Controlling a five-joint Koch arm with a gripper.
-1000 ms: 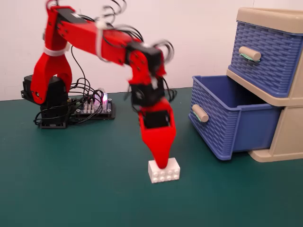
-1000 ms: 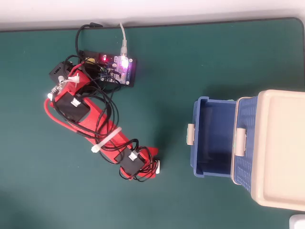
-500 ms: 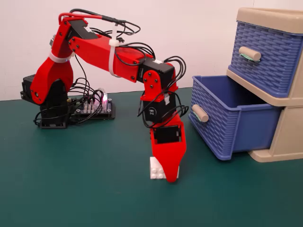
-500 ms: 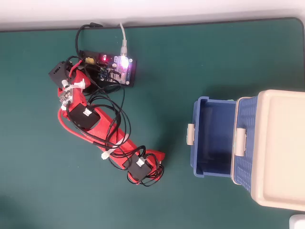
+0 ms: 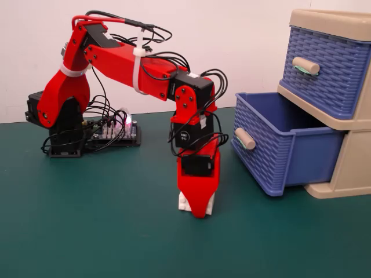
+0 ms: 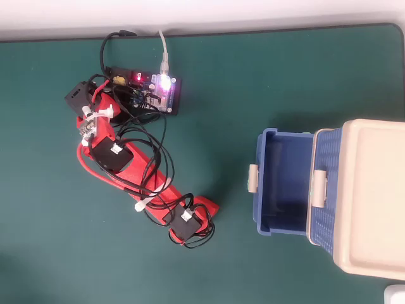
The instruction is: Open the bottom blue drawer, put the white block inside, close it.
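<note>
The bottom blue drawer [image 5: 301,156] is pulled out of the beige cabinet and looks empty inside; the overhead view shows its open rim [image 6: 261,183] and beige handle [image 6: 252,178]. The white block [image 5: 183,202] sits on the green mat, and only its edges show on both sides of the red jaw. My gripper [image 5: 200,211] points straight down over the block, tip at the mat, left of the drawer. One jaw hides the other, so I cannot tell its state. In the overhead view the wrist [image 6: 186,225] hides both gripper and block.
The upper blue drawer [image 5: 324,69] is closed in the beige cabinet [image 5: 348,168], which stands at the right [image 6: 373,196]. A controller board with a lit LED [image 5: 113,132] and cables lies by the arm's base [image 6: 152,88]. A white wall runs behind.
</note>
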